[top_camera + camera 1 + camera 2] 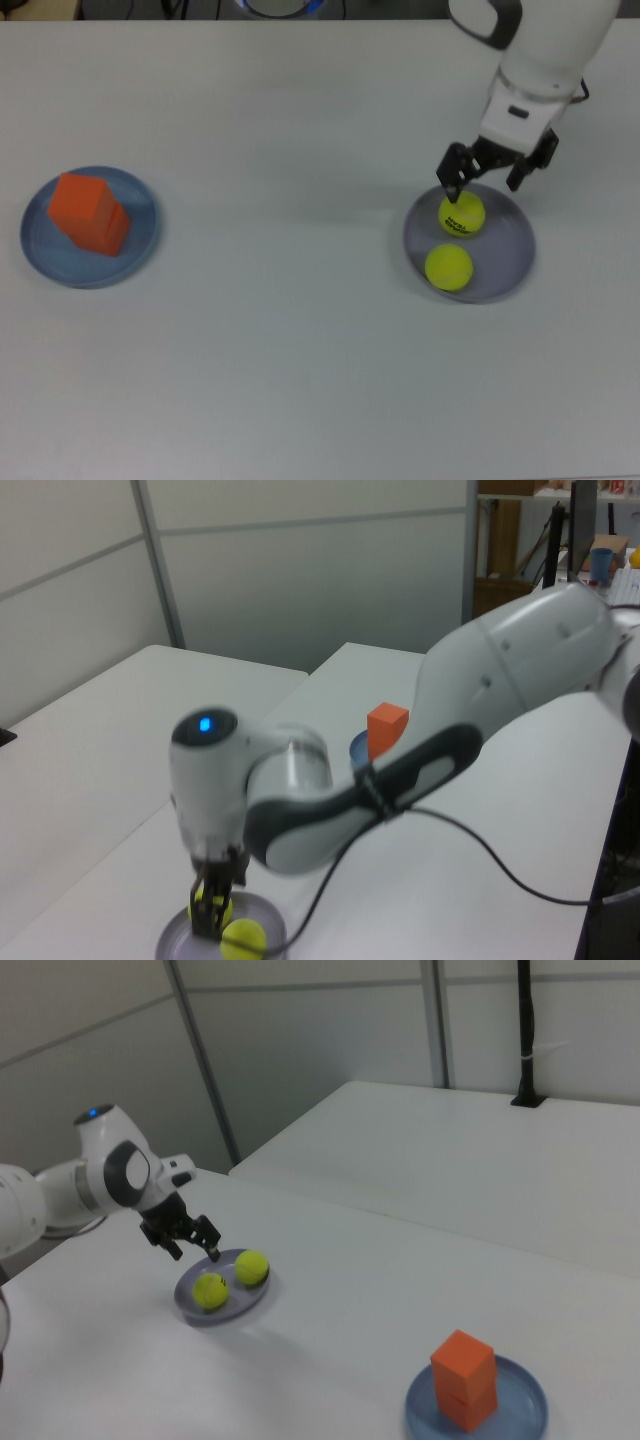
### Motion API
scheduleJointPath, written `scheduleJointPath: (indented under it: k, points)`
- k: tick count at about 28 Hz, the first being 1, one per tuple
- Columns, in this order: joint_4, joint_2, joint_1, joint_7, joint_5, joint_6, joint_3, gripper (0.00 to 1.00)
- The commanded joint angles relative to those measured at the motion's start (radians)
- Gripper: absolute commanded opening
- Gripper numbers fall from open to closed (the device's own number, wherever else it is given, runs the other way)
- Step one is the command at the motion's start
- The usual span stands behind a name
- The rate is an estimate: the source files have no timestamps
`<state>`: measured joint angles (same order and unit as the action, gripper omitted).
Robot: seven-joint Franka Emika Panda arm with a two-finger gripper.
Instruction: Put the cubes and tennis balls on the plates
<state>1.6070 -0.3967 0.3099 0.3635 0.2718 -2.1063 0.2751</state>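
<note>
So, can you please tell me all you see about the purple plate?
The purple plate is round, shallow and rimmed, pale lavender, with a smooth look. It lies flat on the white table, on the top view's right. Two yellow-green tennis balls rest inside it, close together; one shows black lettering. The gripper hangs open above its far edge and touches nothing.

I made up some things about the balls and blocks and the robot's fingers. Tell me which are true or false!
1. Both fuzzy yellow-green tennis balls lie on the pale lavender plate. True.
2. The gripper has its fingers shut on a ball. False: they are open, above the plate's edge.
3. The two orange-red cubes are stacked on the light blue plate. True.
4. One cube sits on the bare white table. False: both are on the blue plate.
</note>
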Motion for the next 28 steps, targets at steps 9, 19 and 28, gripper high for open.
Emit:
scheduleJointPath:
  k: [9,19,28]
  points:
    - [0.021,0.308,-0.228,0.025,-0.166,0.327,-0.016,1.00]
    - [0.045,0.429,-0.348,-0.003,-0.207,0.447,-0.037,1.00]
    - [0.059,0.412,-0.403,-0.069,-0.207,0.399,-0.060,1.00]
